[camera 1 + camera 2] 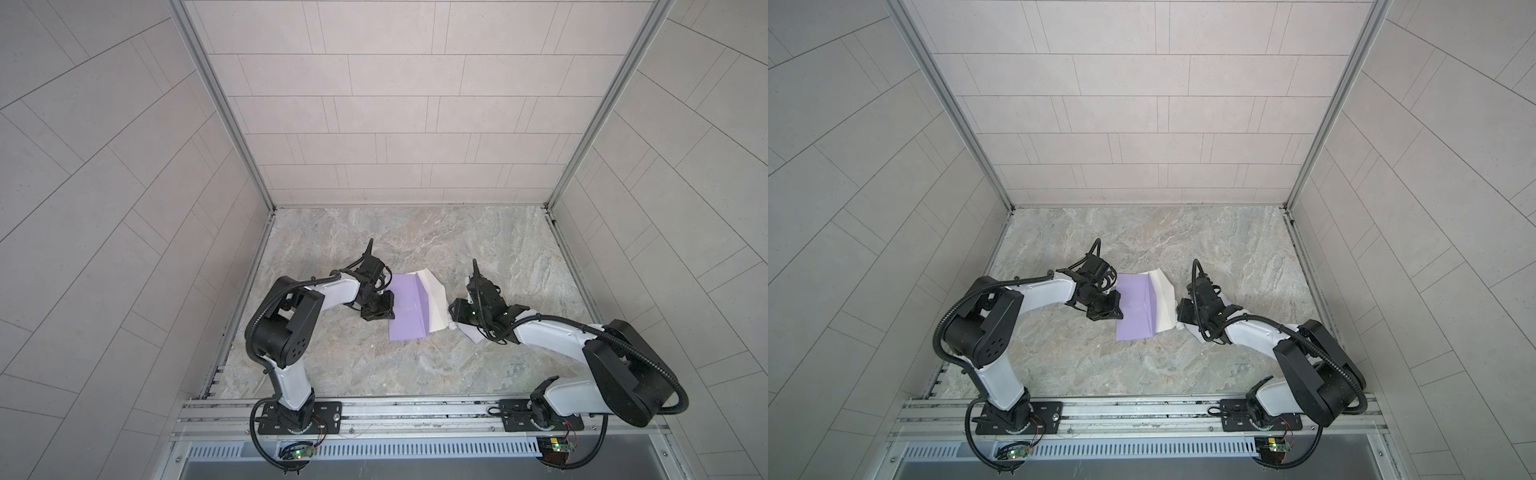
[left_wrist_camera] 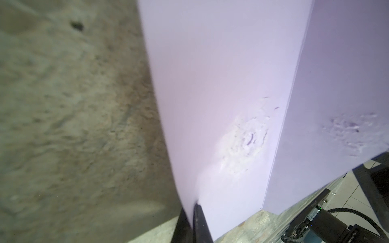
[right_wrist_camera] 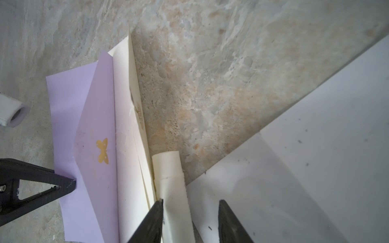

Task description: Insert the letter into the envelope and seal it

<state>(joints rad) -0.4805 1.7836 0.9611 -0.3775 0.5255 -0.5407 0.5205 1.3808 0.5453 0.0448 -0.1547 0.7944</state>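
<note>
My left tool (image 2: 192, 212) is fully closed. Its two black fingers pinch the lavender paper envelope (image 2: 210, 84) at the edge toward my left arm. In the right wrist view, one of these fingers (image 3: 52, 185) meets that same edge.

My right tool (image 3: 190, 203) stands partly open and grips nothing. One finger (image 3: 154, 218) sits just beside a cream curled strip of paper (image 3: 170, 185). The other (image 3: 229, 221) hangs over a plain white sheet (image 3: 305, 168).

In a top view the envelope (image 1: 409, 316) lies on the grey marbled stone counter (image 1: 374, 365), between my two arms. Its triangular flap (image 3: 94, 126) carries a gold butterfly sticker (image 3: 102, 150) and is turned toward the body.

The folded cream paper letter (image 3: 126, 126) lies along the flap's fold line. It touches the envelope on the side toward my right arm. I cannot tell whether any part of it is inside.

The white sheet rests on the counter beneath my right tool.
</note>
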